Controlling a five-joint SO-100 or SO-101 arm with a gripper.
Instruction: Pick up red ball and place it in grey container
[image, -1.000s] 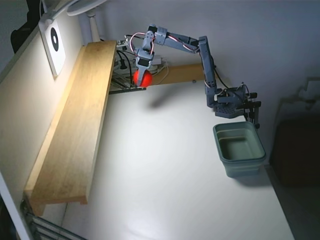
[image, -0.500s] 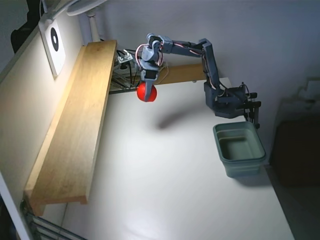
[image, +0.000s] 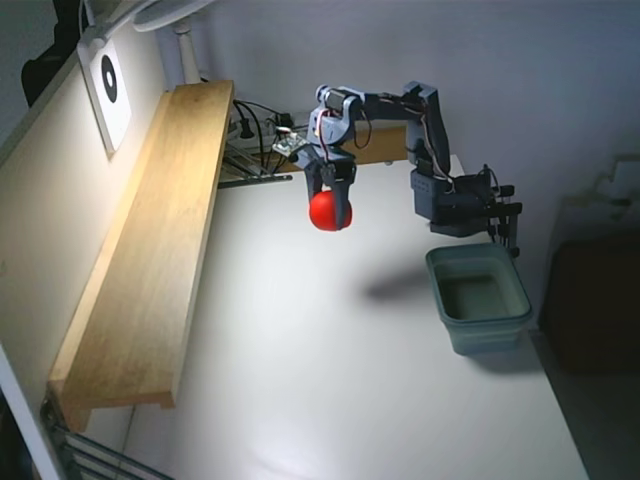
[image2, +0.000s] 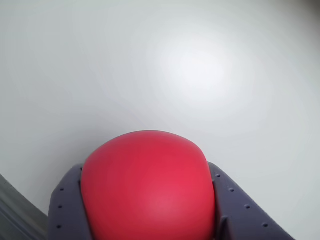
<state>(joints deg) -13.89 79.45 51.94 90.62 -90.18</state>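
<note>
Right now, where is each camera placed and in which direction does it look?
Fixed view: high above the white table, looking down at the arm, gripper, red ball and grey container.
Wrist view: on the gripper, looking past the jaws to the table.
Both share the ball, clamped in the jaws.

Grey-blue arm (image: 400, 110); dotted purple-grey fingers (image2: 65, 210)

Open white table (image: 330, 380) between wooden shelf (image: 150, 260) and grey container (image: 480, 298), bare around the container.
</note>
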